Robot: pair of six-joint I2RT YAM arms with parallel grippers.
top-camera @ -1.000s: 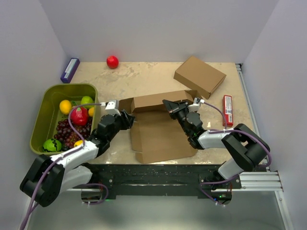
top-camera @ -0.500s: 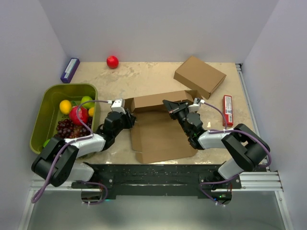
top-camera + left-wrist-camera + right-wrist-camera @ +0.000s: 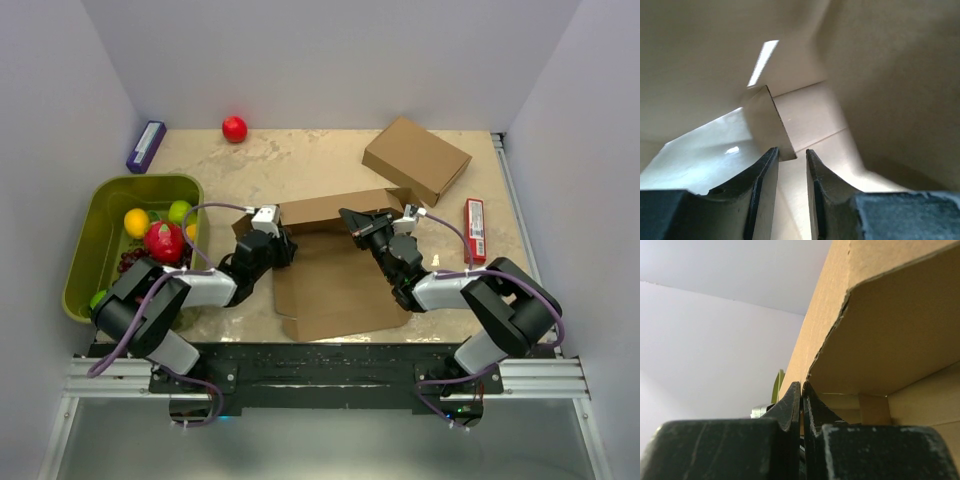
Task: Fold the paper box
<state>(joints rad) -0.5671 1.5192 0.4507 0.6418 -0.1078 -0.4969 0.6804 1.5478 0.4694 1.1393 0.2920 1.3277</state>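
Box (image 3: 330, 285) sits half-formed mid-table, back wall up. Left pincer (image 3: 283, 248) just slid in at its left flap (image 3: 767, 120), narrowing around the corner (can't tell if it's gripped yet); right pincer (image 3: 352, 222) stays clamped on the back wall's edge. Side fold looks next.

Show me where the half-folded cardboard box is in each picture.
Top view: the paper box lies in the centre, back wall raised.
Left wrist view: it fills the picture, a small flap in the middle.
Right wrist view: it takes up the right side.
Shared landmark: the green tub, left in the top view, a sliver in the right wrist view; absent from the left wrist view.
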